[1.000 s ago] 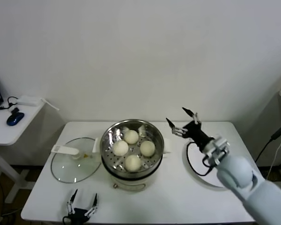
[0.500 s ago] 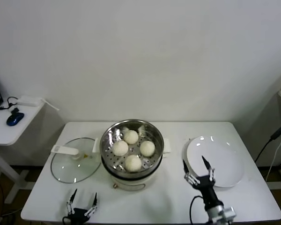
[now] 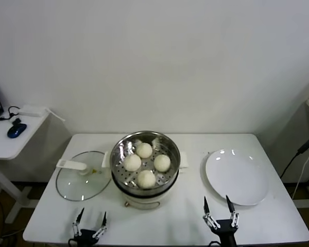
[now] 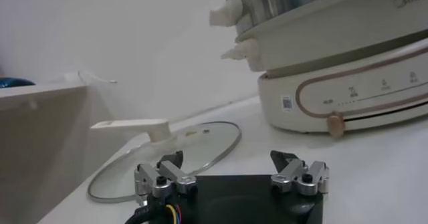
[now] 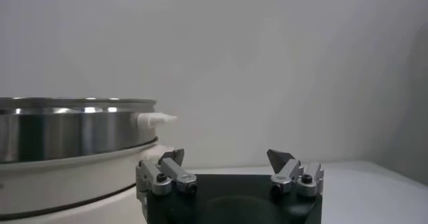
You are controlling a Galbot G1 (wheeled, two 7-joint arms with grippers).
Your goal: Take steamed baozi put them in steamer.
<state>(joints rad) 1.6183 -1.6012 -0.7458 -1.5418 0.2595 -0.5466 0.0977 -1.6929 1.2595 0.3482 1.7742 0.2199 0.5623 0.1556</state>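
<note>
Both grippers spread and empty, all four buns in the basket.

My right gripper (image 3: 218,215) has dropped back to the table's (image 3: 185,216) near edge, jaws apart and holding nothing; a second ago it was up beside the steamer (image 3: 146,161) (over the plate (image 3: 237,176)). The left gripper (image 3: 90,223) sits parked low, jaws likewise apart. The four steamed baozi (image 3: 146,164) rest inside the steamer, plate bare, so I judge the loading finished. The glass lid (image 3: 84,174) lies beside the pot.

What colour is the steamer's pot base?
Cream-white, with a thin tan line around the control panel on the base; it shows best in the left wrist view.
</note>
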